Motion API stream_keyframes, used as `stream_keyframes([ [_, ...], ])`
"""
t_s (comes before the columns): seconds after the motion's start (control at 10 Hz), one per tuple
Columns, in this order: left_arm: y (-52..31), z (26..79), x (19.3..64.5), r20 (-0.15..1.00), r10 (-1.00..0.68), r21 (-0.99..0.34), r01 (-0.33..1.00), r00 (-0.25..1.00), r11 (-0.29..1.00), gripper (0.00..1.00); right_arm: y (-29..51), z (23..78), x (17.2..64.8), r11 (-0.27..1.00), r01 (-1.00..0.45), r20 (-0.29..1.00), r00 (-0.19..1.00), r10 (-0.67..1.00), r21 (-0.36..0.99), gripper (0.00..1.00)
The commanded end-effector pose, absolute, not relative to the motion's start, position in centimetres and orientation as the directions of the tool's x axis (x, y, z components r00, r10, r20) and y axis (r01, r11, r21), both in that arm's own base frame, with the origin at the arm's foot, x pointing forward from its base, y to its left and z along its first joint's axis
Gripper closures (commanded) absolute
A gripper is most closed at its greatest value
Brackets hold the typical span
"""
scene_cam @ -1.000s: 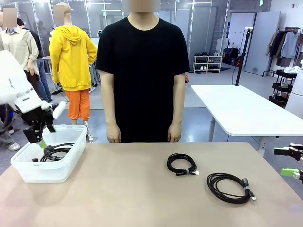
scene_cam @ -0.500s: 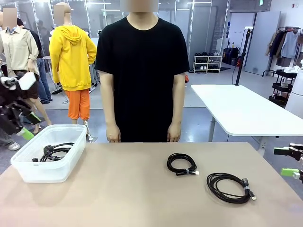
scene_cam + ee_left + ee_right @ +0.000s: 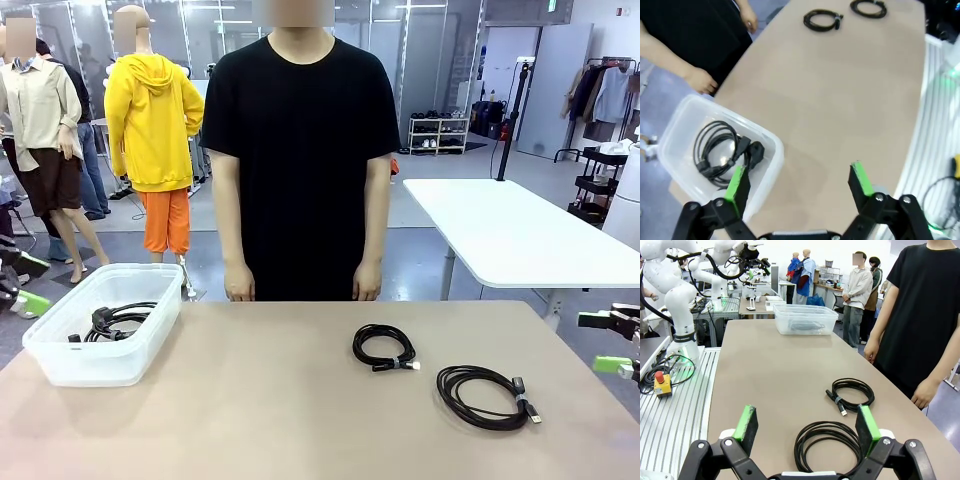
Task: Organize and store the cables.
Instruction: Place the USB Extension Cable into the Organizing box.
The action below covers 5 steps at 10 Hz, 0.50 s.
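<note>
Left gripper [image 3: 797, 175]: jaws spread wide, nothing between the green pads. It hangs off the left end of the table [image 3: 250, 410], just beside the bin [image 3: 88, 366].
Right gripper [image 3: 806, 426]: wide apart as well, and empty. It hovers at the table's right edge, and in its wrist view the pads frame the nearest coil without touching it.
Bin: clear plastic tub standing upright at the table's left end, toward the far side.
Cable in the bin [image 3: 118, 320]: one black cord, loosely coiled on the tub's floor, with a chunky black plug lying against the loops.
Small coil [image 3: 383, 347]: black cord wound in a round, flat on the bare tabletop right of the middle, with a silver-tipped plug at its lower right.
Large coil [image 3: 485, 397]: wider loops (same black cord), nearer the robot and farther right, close to the small coil but apart from it, plug at its right side.
Person [image 3: 300, 150]: black T-shirt, standing at the far edge with arms hanging, hands touching nothing.
</note>
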<state>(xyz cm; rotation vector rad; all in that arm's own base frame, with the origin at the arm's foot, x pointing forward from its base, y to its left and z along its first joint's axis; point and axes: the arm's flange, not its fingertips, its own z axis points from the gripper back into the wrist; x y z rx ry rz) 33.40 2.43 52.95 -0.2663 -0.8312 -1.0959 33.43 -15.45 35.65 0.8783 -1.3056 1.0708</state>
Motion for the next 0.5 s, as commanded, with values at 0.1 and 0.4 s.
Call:
stream_keyframes([
  [0.1,2.41,52.54,33.15,0.700,-0.681,0.178,0.870,0.217,0.460,0.00,-15.34,35.77,33.26,0.306,-0.949,0.992,-0.037,0.122,-0.073,0.00],
  [0.4,2.41,52.54,33.15,0.700,-0.681,0.178,0.870,0.217,0.460,0.00,-15.34,35.77,33.26,0.306,-0.949,0.992,-0.037,0.122,-0.073,0.00],
])
